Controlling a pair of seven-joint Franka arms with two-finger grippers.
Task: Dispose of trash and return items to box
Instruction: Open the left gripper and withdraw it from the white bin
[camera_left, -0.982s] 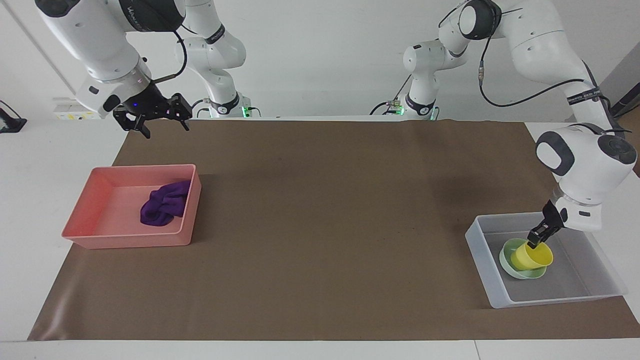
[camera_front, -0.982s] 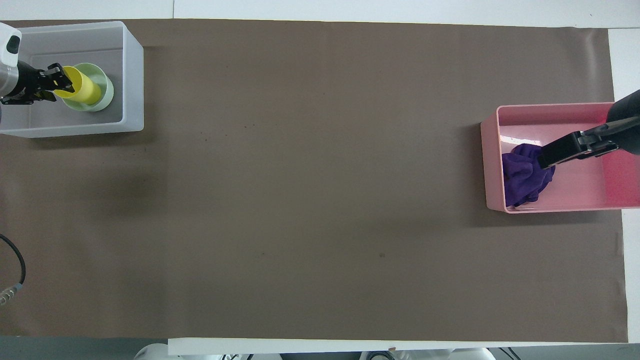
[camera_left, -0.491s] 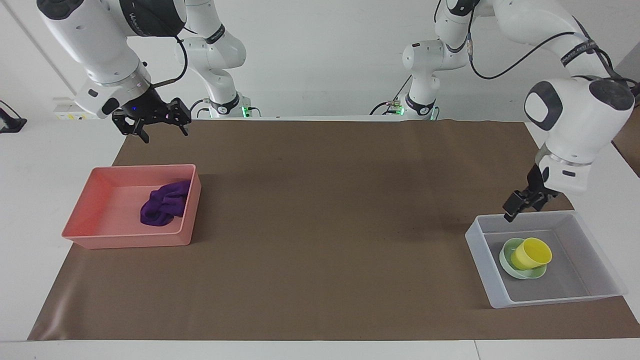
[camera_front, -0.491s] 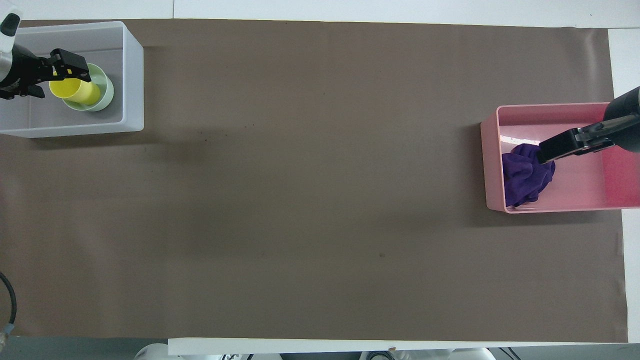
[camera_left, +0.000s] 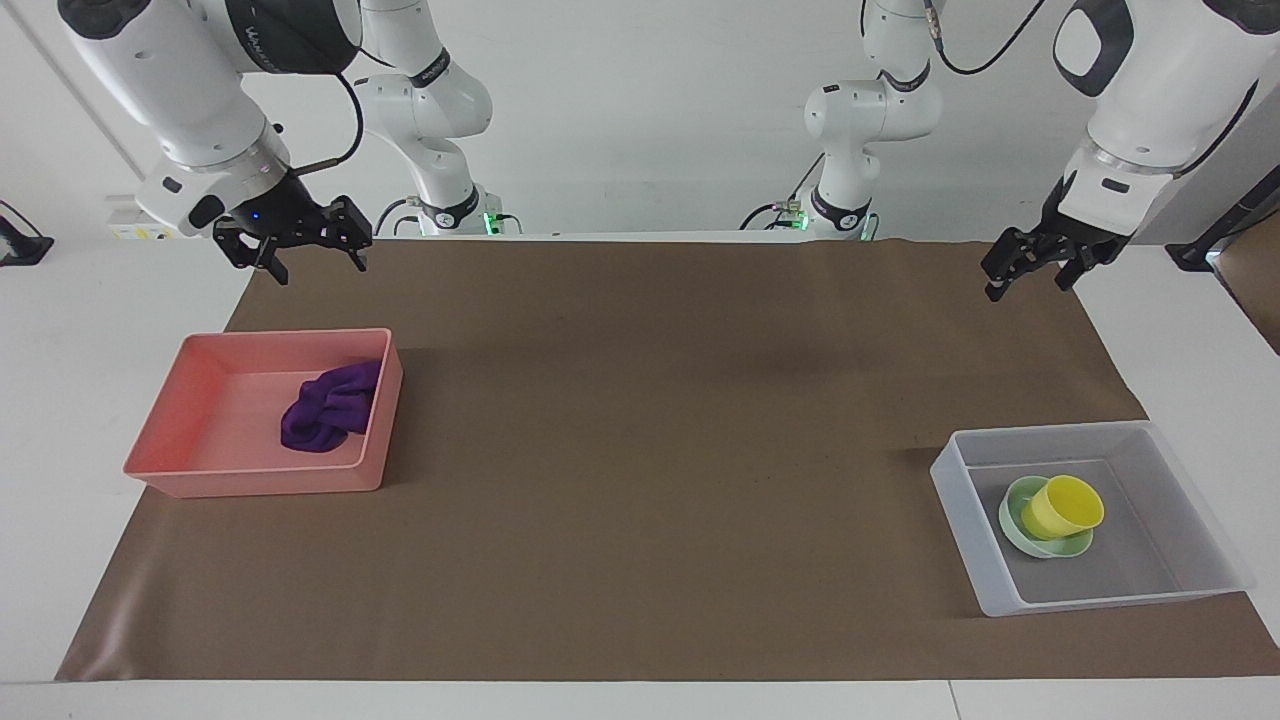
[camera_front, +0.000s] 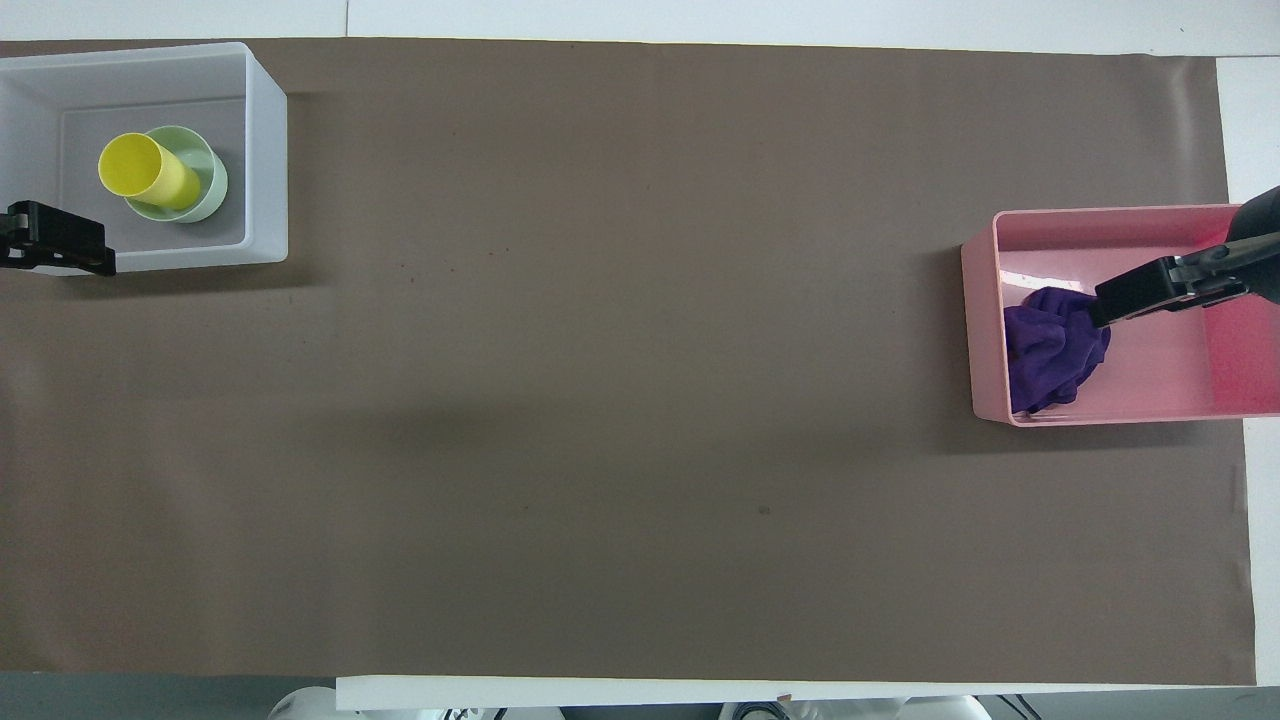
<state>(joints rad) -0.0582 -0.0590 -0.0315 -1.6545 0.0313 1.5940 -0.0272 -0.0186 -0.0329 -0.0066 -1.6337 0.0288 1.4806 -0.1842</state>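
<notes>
The purple rag (camera_left: 328, 412) lies in the pink tray (camera_left: 250, 482); it also shows in the overhead view (camera_front: 1048, 348). The yellow cup (camera_left: 1066, 506) stands tilted in the mint-green bowl (camera_left: 1010, 516) inside the translucent box (camera_left: 958, 482). In the overhead view the cup (camera_front: 145, 170) sits in the bowl (camera_front: 208, 185) in the box (camera_front: 266, 150). My left gripper (camera_left: 1027, 278) is open and empty, high in the air, well clear of the box; its tip shows in the overhead view (camera_front: 70, 252). My right gripper (camera_left: 318, 265) is open and empty, raised above the pink tray (camera_front: 982, 300).
A brown mat (camera_left: 640, 420) covers the table between the pink tray at the right arm's end and the box at the left arm's end. The white table edge (camera_left: 500, 700) runs along the mat's side farthest from the robots.
My left gripper let go of the yellow cup, rose out of the box and drew back high toward the robots. The cup stays in the bowl. My right gripper barely shifted.
</notes>
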